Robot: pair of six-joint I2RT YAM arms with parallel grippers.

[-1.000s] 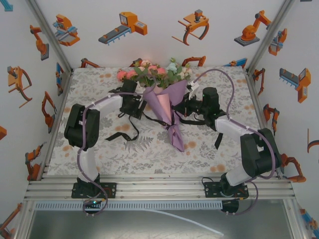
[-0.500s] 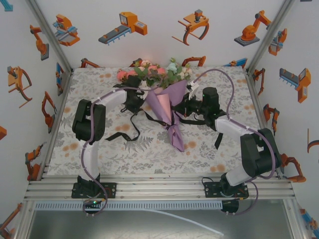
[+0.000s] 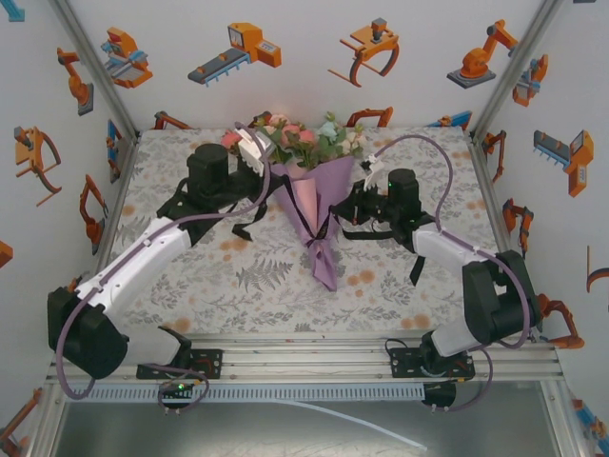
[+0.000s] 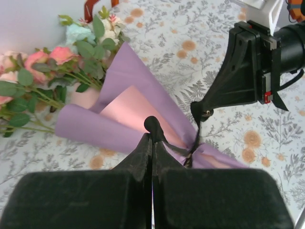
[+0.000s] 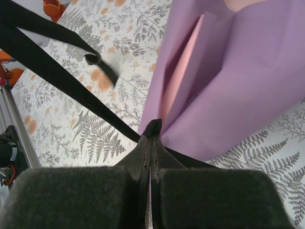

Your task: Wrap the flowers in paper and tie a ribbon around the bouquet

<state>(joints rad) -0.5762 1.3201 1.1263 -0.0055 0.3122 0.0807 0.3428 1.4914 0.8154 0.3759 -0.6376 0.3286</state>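
The bouquet (image 3: 314, 205) lies in the middle of the table, a lilac paper (image 4: 119, 90) cone with a pink inner fold, its narrow end toward me. Pink, peach and cream flowers (image 3: 295, 138) spill out at the far end. The black ribbon (image 3: 324, 231) crosses the cone's narrow part, meeting in a knot (image 4: 193, 151). My left gripper (image 3: 259, 177) is left of the cone, shut on one ribbon end (image 4: 152, 127). My right gripper (image 3: 355, 207) is right of the cone, shut on the other ribbon strand (image 5: 153, 128), which runs taut across the table (image 5: 57, 71).
Loose black ribbon tails (image 3: 240, 217) hang under the left wrist and trail near the right arm (image 3: 417, 268). The floral tablecloth (image 3: 247, 276) lies open in front of the bouquet. White walls with orange robot stickers close in the back and sides.
My left arm has swung out, its elbow dropping to the near left while its wrist rose with the ribbon. The cone's tip shifted slightly left. The right arm barely moved.
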